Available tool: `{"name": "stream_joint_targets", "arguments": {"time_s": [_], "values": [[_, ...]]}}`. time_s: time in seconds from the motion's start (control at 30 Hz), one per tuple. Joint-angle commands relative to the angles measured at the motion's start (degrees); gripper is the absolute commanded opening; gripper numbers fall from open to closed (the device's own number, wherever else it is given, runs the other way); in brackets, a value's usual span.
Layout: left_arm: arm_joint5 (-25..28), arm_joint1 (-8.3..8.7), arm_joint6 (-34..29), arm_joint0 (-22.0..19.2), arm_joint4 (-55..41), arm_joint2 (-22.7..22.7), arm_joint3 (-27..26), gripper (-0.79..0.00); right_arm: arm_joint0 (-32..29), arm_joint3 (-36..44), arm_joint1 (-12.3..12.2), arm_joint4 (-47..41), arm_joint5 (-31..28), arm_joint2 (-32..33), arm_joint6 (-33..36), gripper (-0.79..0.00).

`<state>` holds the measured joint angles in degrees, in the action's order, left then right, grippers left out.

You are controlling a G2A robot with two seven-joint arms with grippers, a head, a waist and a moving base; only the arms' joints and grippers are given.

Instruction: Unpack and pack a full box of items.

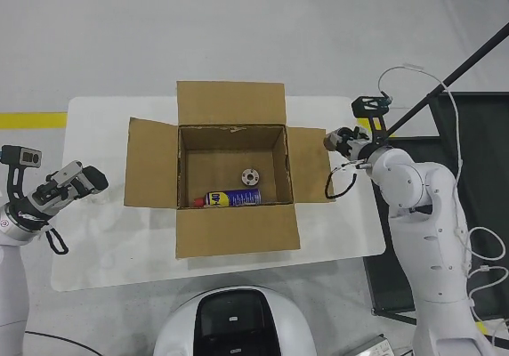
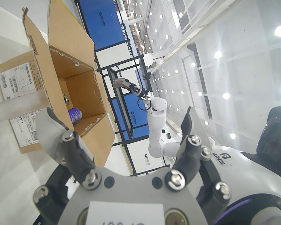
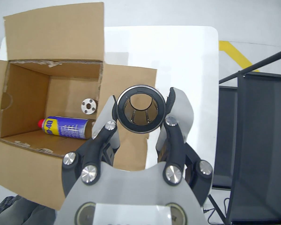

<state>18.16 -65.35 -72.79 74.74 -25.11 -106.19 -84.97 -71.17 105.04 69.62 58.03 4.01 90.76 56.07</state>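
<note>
An open cardboard box [image 1: 152, 162] [image 2: 68, 54] [image 3: 25, 90] stands mid-table with its flaps spread. Inside lie a blue and yellow spray can [image 1: 233, 198] [image 3: 65, 127] [image 2: 74, 115] and a small round metal flange [image 1: 250, 175] [image 3: 88, 106]. My right gripper [image 3: 141, 112] [image 1: 341, 142] is shut on a hollow metal cylinder [image 3: 141, 111] [image 1: 335, 141], held above the box's right flap; the cylinder [image 2: 119, 83] also appears far off in the left wrist view. My left gripper [image 2: 117, 120] [image 1: 85, 181] hangs open and empty over the table's left edge, apart from the box.
The white table [image 1: 103, 240] carries the box alone. A black metal rack [image 1: 495, 133] [image 3: 260, 122] stands off the table's right side, close behind the right arm. Yellow floor tape [image 1: 14, 119] runs under the table.
</note>
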Motion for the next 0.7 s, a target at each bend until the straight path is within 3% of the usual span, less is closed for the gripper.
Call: {"name": "stream_joint_targets", "arguments": {"time_s": [0.0, 0.2, 0.37, 0.67], "values": [[0.00, 0.00, 0.00, 0.00, 0.00, 0.00, 0.00, 0.000, -0.38, -2.62, -0.16, 0.76, -0.90, 0.27, -0.74, -0.785], [0.00, 0.00, 0.00, 0.00, 0.00, 0.00, 0.00, 0.000, -0.89, -9.29, -0.43, 0.81, -1.75, 1.48, -4.60, -0.785], [0.00, 0.00, 0.00, 0.00, 0.00, 0.00, 0.00, 0.000, -0.62, -15.56, -0.51, 5.35, 1.19, 0.59, -7.53, -0.785], [0.00, 0.00, 0.00, 0.00, 0.00, 0.00, 0.00, 0.000, 3.87, -28.43, 0.27, 4.86, 2.79, -3.51, -14.55, -0.785]]}}
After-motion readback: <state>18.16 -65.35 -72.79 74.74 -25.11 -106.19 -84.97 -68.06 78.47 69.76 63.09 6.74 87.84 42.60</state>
